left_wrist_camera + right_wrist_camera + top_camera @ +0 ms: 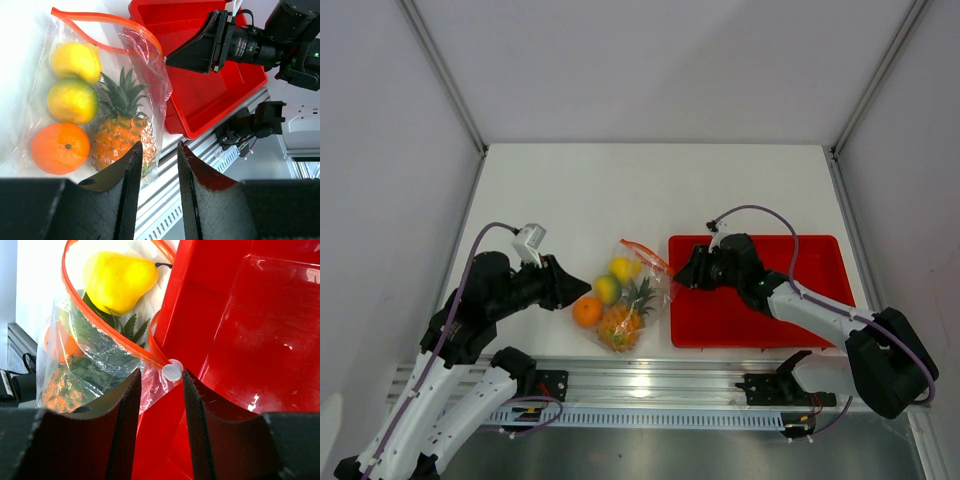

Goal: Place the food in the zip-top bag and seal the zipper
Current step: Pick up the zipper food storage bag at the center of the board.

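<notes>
White surface [570, 190] inside a grey-walled enclosure, with an aluminium rail [650, 385] along the near edge. The zip-top bag [658, 290] lies mid-surface, its right edge against the left wall of the red tray [790, 300]. All four fruits look to be inside: pear [622, 268] nearest the mouth, then green fruit [608, 290], orange [587, 312] and pineapple [620, 325] toward the near end. The zipper [100, 320] gapes in an open loop, not sealed. Its white slider [173, 372] sits at the tray-side end, touching the tray wall.

Right end effector [678, 277] is over the tray's left part and aimed at the bag. Fingers are a narrow gap apart, nothing clamped, slider just past the tips. The tray wall crowds that corner.

Left end effector [582, 290] is just left of the orange, fingers [132, 170] slightly apart, holding nothing.
</notes>
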You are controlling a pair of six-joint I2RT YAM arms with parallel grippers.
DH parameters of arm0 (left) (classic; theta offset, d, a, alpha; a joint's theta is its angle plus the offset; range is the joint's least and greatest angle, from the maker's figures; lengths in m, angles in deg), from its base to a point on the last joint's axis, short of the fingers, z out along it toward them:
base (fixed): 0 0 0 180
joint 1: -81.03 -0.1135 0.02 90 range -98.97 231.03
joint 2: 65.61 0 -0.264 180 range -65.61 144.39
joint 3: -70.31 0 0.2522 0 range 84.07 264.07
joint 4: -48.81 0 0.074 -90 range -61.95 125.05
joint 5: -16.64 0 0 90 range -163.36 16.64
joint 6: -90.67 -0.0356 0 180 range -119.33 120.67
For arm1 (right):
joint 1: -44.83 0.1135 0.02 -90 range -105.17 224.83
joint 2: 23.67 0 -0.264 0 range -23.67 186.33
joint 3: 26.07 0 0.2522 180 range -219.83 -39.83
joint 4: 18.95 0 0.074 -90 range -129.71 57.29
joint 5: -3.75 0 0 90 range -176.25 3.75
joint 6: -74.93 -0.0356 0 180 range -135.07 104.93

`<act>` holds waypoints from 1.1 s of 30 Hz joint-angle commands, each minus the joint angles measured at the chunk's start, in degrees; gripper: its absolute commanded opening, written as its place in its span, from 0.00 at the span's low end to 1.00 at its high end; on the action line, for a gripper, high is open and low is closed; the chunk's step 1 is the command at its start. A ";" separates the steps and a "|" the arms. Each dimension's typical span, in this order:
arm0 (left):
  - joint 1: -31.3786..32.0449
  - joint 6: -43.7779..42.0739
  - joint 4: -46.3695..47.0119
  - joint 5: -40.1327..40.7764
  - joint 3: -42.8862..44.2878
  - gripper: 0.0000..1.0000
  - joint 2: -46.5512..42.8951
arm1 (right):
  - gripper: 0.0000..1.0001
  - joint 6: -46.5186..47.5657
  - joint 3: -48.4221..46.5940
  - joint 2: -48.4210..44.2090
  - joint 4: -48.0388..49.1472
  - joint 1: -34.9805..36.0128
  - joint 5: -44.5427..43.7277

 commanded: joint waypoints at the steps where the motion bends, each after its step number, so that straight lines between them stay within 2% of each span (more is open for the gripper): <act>1: -0.18 -0.46 1.84 -1.06 -0.06 0.37 0.34 | 0.41 0.25 0.72 0.34 2.83 -0.31 0.48; 11: -0.18 -0.64 2.19 -0.97 -0.58 0.37 0.34 | 0.40 1.92 2.65 -5.63 -0.07 -0.31 -0.84; 27: -0.18 -0.99 0.34 -0.36 1.88 0.36 0.34 | 0.39 0.16 3.35 3.33 10.82 -3.12 7.07; 33: -0.18 -1.16 -0.10 -0.36 2.32 0.36 0.43 | 0.35 -0.37 3.61 5.00 16.70 -3.56 12.51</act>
